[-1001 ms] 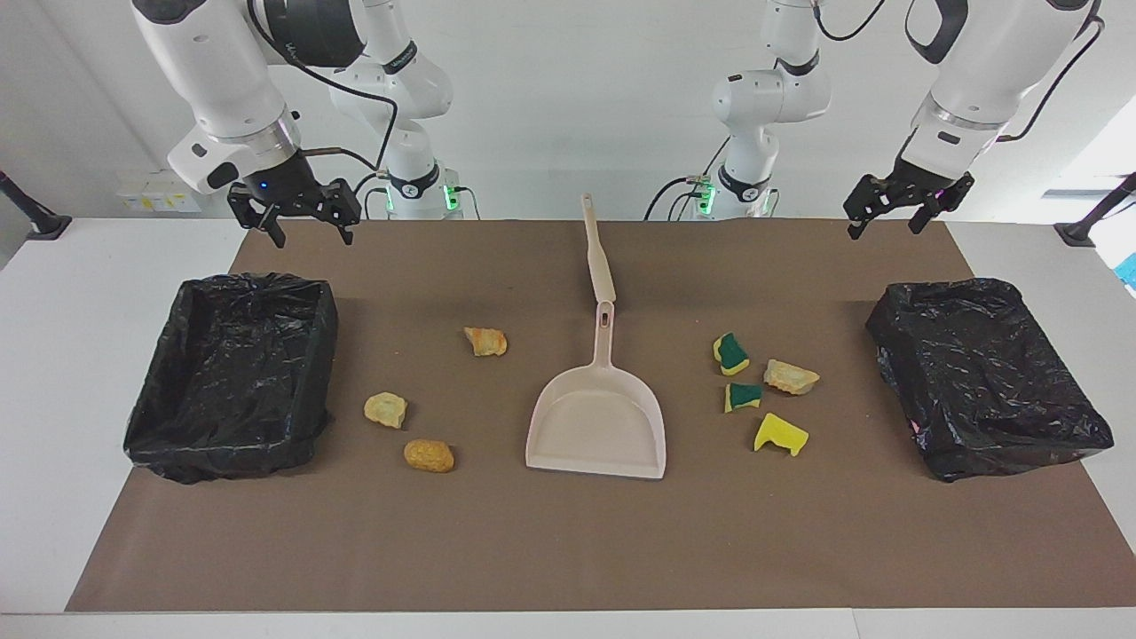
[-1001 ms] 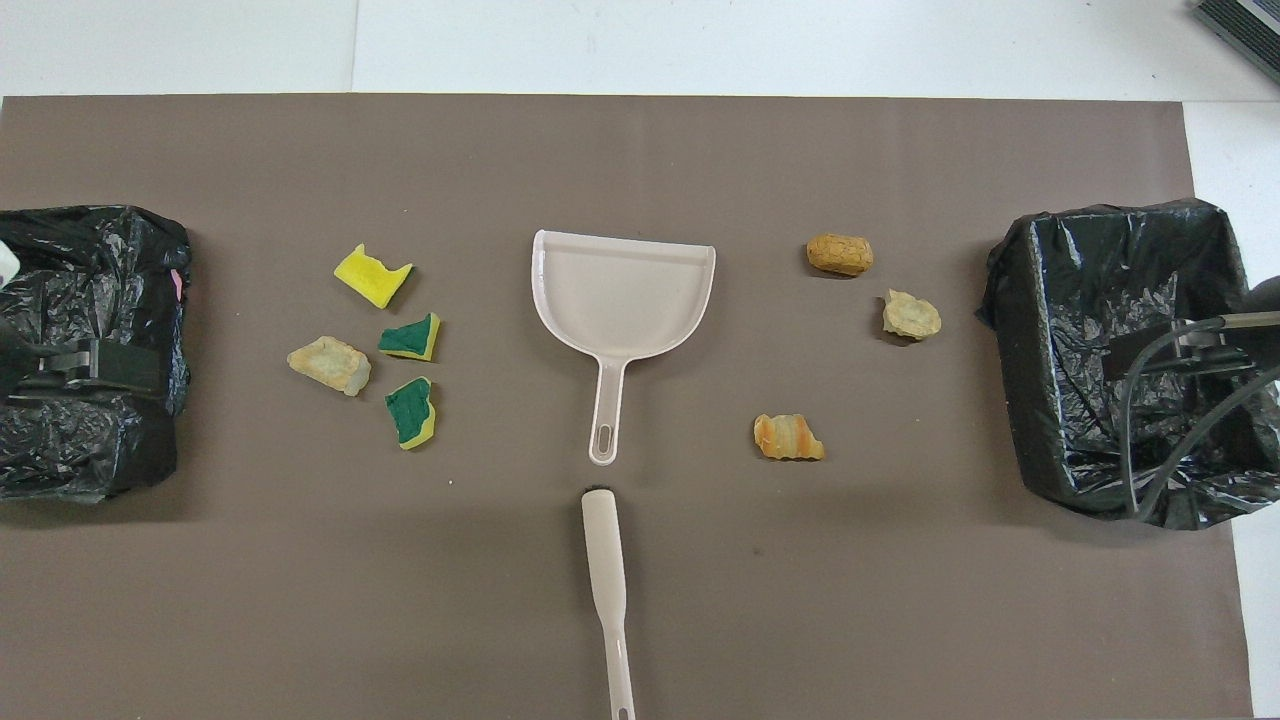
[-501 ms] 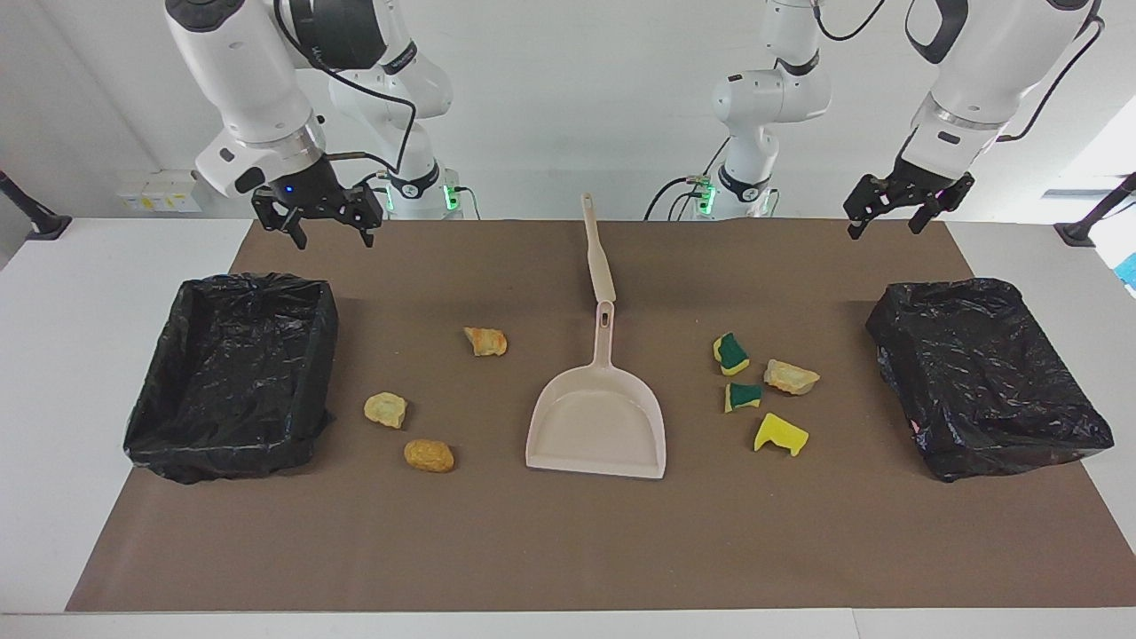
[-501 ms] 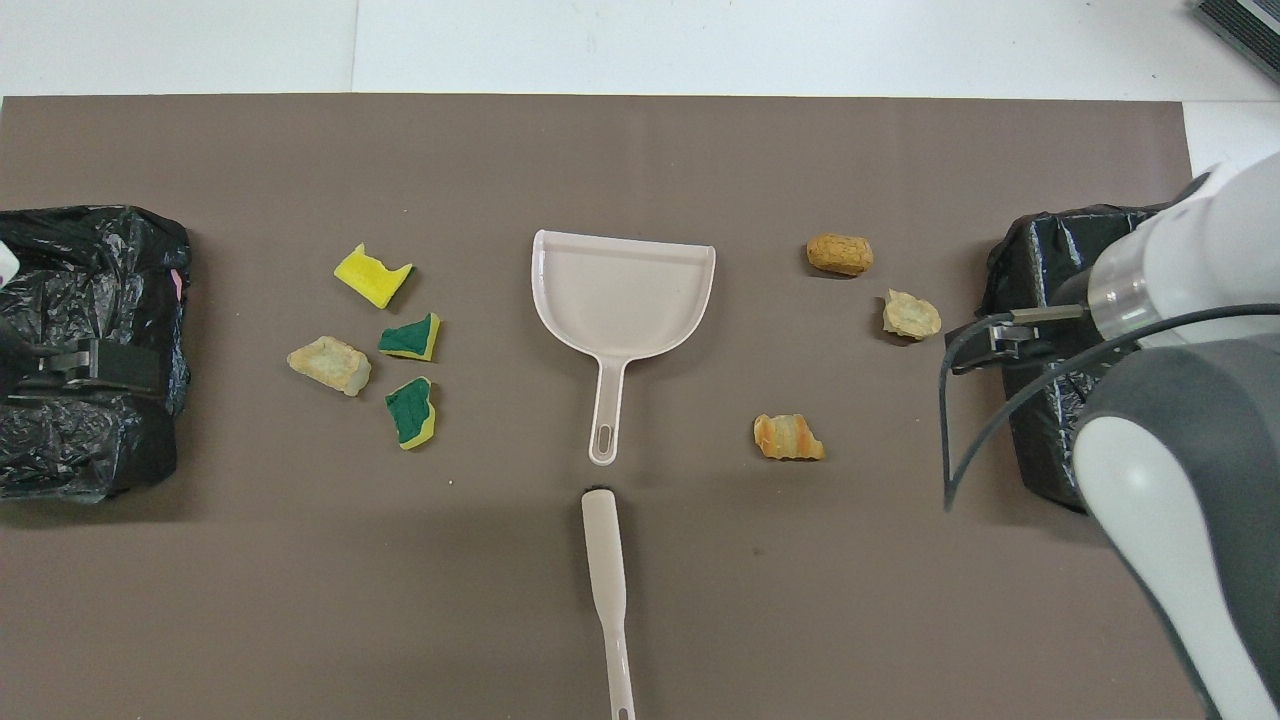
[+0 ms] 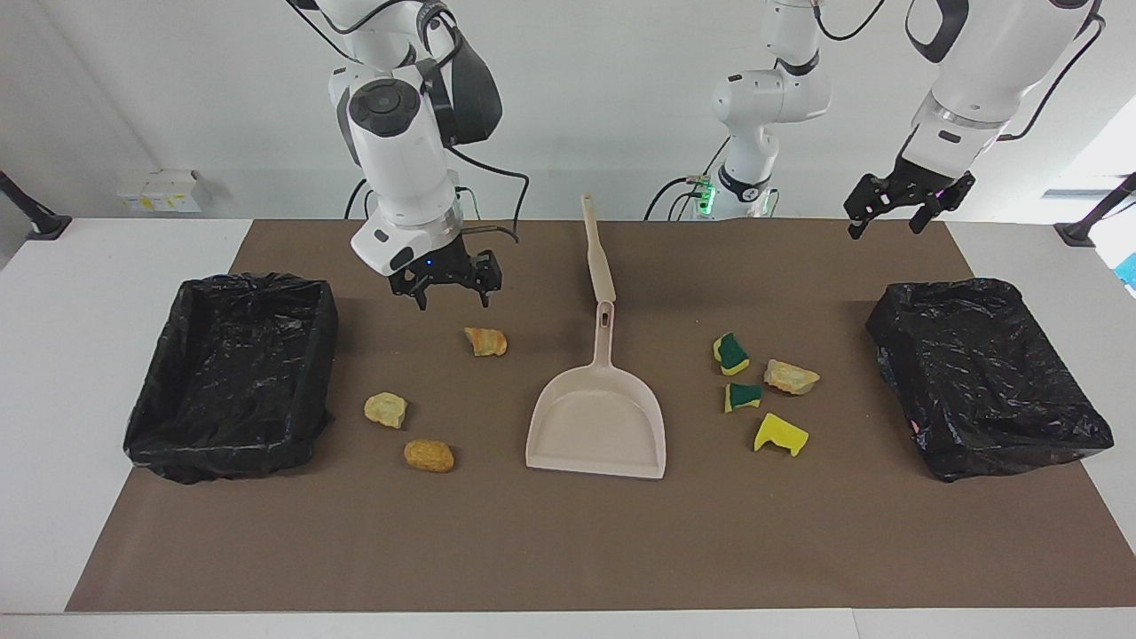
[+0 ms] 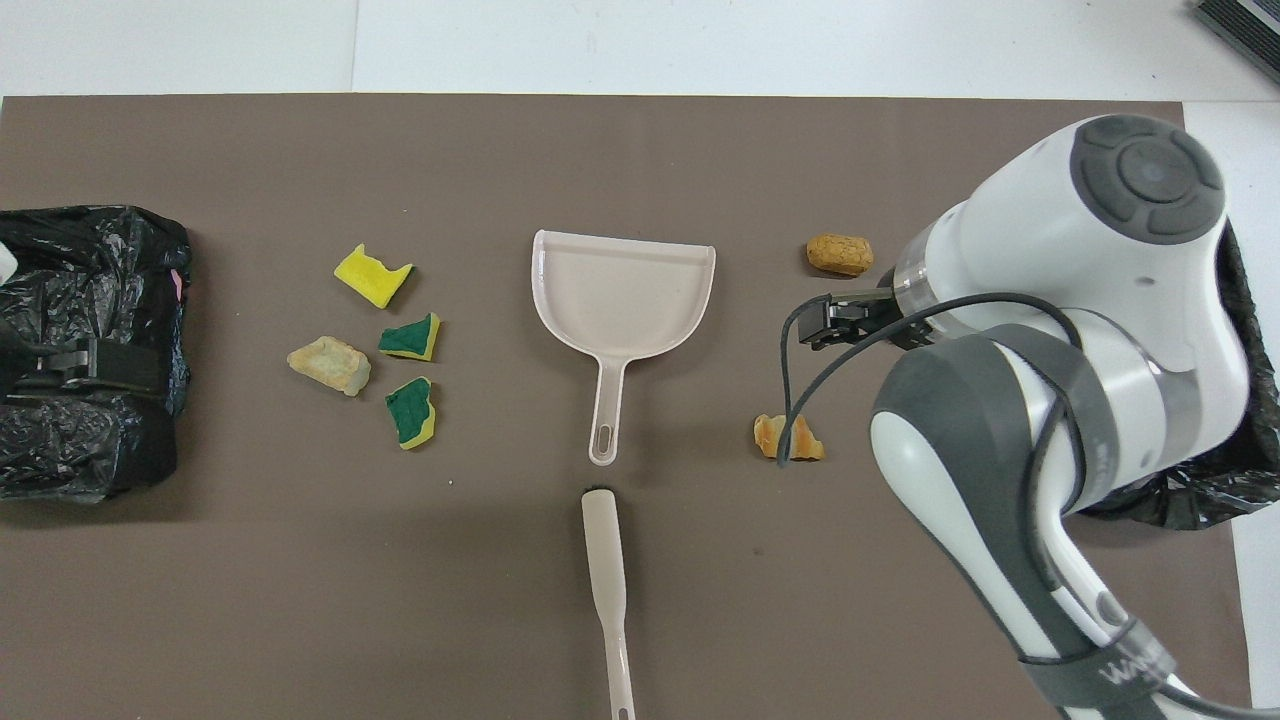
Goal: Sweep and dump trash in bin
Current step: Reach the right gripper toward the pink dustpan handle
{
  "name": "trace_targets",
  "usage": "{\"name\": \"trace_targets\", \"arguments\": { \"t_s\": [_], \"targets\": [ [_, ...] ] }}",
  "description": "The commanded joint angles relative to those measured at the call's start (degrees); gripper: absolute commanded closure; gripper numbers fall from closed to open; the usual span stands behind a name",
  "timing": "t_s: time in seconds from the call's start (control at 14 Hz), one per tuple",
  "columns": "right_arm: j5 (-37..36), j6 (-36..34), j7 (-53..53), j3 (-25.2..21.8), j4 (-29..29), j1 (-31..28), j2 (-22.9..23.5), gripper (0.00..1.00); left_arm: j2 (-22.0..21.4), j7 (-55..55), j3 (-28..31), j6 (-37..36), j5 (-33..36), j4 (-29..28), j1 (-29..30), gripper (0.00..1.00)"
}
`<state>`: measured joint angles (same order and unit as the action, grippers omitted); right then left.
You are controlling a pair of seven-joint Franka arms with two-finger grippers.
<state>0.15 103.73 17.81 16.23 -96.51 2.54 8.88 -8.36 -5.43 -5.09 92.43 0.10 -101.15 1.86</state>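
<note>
with both grippers' fingers spread, the brush (image 5: 597, 253) should be gripped mid-handle by the right gripper (image 5: 452, 287), the bread chunk (image 5: 485, 341) avoided.

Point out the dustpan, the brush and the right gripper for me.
dustpan (image 5: 596, 426), facing view, on its bare pan floor.
brush (image 5: 599, 257), facing view, mid-handle.
right gripper (image 5: 453, 300), facing view, between its open fingertips.

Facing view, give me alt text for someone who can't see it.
The right gripper hangs open over the brown mat near a bread chunk, while the left gripper waits open above the mat's edge. A beige dustpan lies mid-table with a brush handle nearer the robots, seven scraps scattered on either side, and a black-lined bin at each end.
</note>
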Motion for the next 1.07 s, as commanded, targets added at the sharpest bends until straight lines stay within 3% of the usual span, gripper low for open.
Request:
{"name": "trace_targets", "arguments": {
  "t_s": [0.0,0.36,0.64,1.0],
  "targets": [
    [-0.84,-1.33,0.47,0.03,-1.31,-0.78,-1.67,0.0,-0.43,0.42,0.61,0.03,-0.45,0.16,-0.63,0.0],
    [-1.47,-2.57,-3.46,0.12,-2.55,-2.0,-4.75,0.0,-0.52,0.42,0.69,-0.05,-0.45,0.16,-0.63,0.0],
    [-0.5,-5.29,-3.83,0.12,-2.46,-2.36,-4.84,0.0,-0.52,0.42,0.69,-0.05,-0.45,0.16,-0.63,0.0],
    [3.1,-1.71,2.03,0.12,-2.46,-1.31,-2.74,0.0,-0.52,0.42,0.69,-0.05,-0.45,0.16,-0.63,0.0]
  ]
}}
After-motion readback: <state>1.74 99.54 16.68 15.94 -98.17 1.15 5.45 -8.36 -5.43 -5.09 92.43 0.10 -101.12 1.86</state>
